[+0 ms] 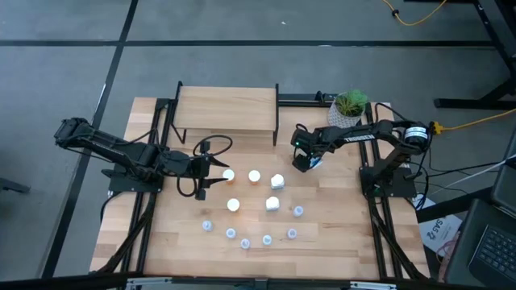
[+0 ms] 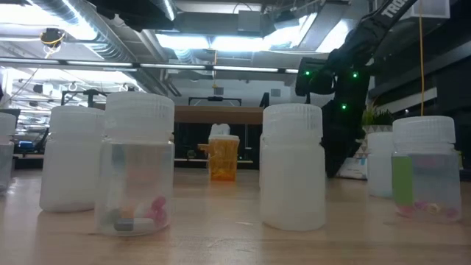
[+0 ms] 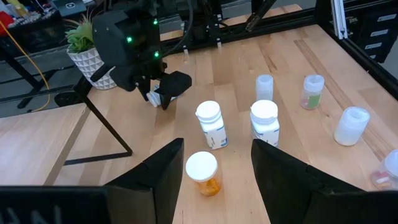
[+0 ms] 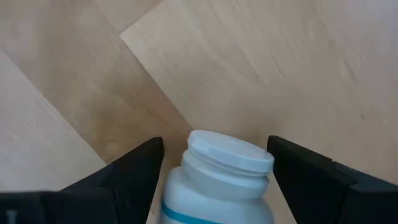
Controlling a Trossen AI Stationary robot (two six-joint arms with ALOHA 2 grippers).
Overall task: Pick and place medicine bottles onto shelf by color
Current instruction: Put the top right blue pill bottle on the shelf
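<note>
- White blocky medicine bottle (image 4: 217, 180) sits between my open right gripper (image 1: 309, 160) fingers, cap forward, beside the light-wood shelf (image 1: 226, 109).
- My left gripper (image 3: 214, 171) is open, higher than the orange bottle (image 3: 203, 173).

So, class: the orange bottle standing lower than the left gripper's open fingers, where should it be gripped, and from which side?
Grip the orange bottle on its round body just below the white cap, coming in level from the left arm's side. It stands upright and the left gripper is still higher up with its fingers open. The neighbouring white bottle stands apart, farther on, so closing should not disturb it.
</note>
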